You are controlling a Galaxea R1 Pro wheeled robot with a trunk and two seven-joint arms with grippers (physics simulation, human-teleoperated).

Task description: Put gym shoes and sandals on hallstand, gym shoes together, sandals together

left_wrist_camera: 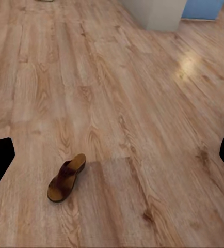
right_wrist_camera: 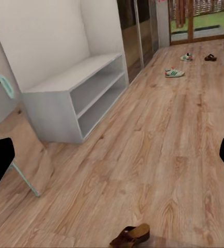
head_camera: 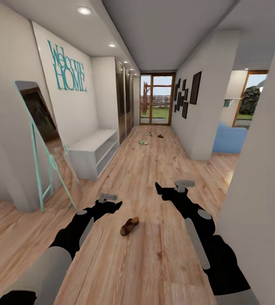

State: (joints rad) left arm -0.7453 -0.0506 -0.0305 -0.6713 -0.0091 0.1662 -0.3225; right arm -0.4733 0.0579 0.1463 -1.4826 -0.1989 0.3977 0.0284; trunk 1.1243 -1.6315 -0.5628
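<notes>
A pale grey shoe rack stands against the left wall, its two shelf slots bare. The left claw hangs spread apart and grasping nothing above the wood floor. Just beside it, between the arms, one dark brown sandal lies flat, its long axis slanting up-right. The right claw is likewise spread and unladen. Far down the corridor lie two white, green-striped gym shoes and a second sandal.
</notes>
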